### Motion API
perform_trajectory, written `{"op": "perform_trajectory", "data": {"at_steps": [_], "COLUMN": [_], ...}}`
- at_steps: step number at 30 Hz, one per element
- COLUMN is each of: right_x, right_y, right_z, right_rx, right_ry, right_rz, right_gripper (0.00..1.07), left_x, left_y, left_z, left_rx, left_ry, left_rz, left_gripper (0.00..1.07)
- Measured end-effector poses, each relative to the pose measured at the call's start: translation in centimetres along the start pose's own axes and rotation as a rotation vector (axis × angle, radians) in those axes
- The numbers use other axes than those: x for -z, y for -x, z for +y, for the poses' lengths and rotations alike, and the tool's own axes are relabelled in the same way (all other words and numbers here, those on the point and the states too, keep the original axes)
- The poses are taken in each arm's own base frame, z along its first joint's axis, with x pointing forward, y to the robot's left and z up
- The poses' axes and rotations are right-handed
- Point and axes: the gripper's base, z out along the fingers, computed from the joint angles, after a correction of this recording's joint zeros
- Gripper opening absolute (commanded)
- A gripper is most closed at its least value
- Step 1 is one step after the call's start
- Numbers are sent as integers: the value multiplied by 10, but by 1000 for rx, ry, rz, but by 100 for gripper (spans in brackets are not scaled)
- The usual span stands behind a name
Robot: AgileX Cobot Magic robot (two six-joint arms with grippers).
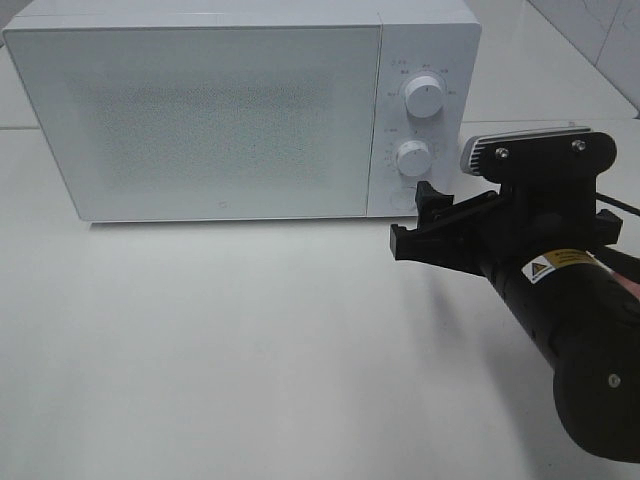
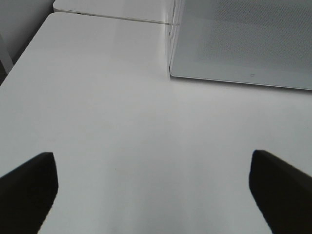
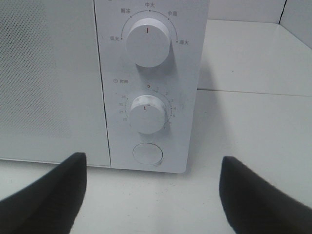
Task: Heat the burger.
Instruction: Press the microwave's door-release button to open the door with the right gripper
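On the far side of the table [image 1: 250,340], seen from high up, stands the microwave [image 1: 200,120] with its door shut; the burger shows nowhere, and through the frosted door I cannot tell whether it sits inside. The right gripper [image 1: 415,220] hovers just near of the panel at the microwave's right end, below the upper knob [image 1: 424,98] and level with the lower knob [image 1: 412,157]; its jaws stand apart and hold nothing. The left arm is out of this view.

Over by the left wrist, the left gripper [image 2: 153,161] is spread wide and empty above bare table [image 2: 97,97]; the microwave [image 2: 243,39] shows only its near left corner, well apart from the fingers.

At the right wrist, the right gripper [image 3: 152,175] faces the panel squarely, fingers parted to either side; straight ahead, far of the hand, lie the upper knob [image 3: 147,42], the lower knob [image 3: 147,113] with its mark at zero, and the round button [image 3: 148,154] lowest and nearest.

The right arm is plainly the nearer to the controls. Each knob's axis points back at the hand, so the open jaws would need only to rise and go forward to straddle the lower knob; if the burger is not inside, the button comes first.
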Motion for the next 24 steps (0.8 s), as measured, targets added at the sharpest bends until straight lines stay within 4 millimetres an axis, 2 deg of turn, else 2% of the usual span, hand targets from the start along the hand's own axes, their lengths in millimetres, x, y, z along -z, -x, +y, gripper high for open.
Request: {"op": "perform_trajectory", "data": {"at_steps": [3, 4, 5, 6, 8, 9, 10, 11, 12, 14, 15, 17, 18, 20, 23, 24], "right_x": [0, 0, 0, 0, 0, 0, 0, 0, 0, 0, 0, 0, 0, 0, 0, 1], "right_y": [0, 0, 0, 0, 0, 0, 0, -1, -1, -1, -1, -1, -1, -4, -6, -9], "right_z": [0, 0, 0, 0, 0, 0, 0, 0, 0, 0, 0, 0, 0, 1, 2, 3], "right_rx": [-102, -200, -200, -317, -386, -528, -528, -656, -656, -838, -838, -1010, -1010, -1146, -1228, -1309], "right_ry": [0, 0, 0, 0, 0, 0, 0, 0, 0, -1, -1, -3, -3, -11, -22, -39], "right_rz": [0, 0, 0, 0, 0, 1, 1, 6, 6, 13, 13, 17, 17, 42, 69, 105], "right_gripper": [66, 61, 61, 54, 50, 43, 43, 35, 35, 24, 24, 16, 16, 10, 6, 1], "left_x": [0, 0, 0, 0, 0, 0, 0, 0, 0, 0, 0, 0, 0, 0, 0, 0], "left_y": [0, 0, 0, 0, 0, 0, 0, 0, 0, 0, 0, 0, 0, 0, 0, 0], "left_z": [0, 0, 0, 0, 0, 0, 0, 0, 0, 0, 0, 0, 0, 0, 0, 0], "left_rx": [0, 0, 0, 0, 0, 0, 0, 0, 0, 0, 0, 0, 0, 0, 0, 0], "left_ry": [0, 0, 0, 0, 0, 0, 0, 0, 0, 0, 0, 0, 0, 0, 0, 0], "left_rz": [0, 0, 0, 0, 0, 0, 0, 0, 0, 0, 0, 0, 0, 0, 0, 0], "left_gripper": [100, 100, 100, 100, 100, 100, 100, 100, 100, 100, 100, 100, 100, 100, 100, 100]}}
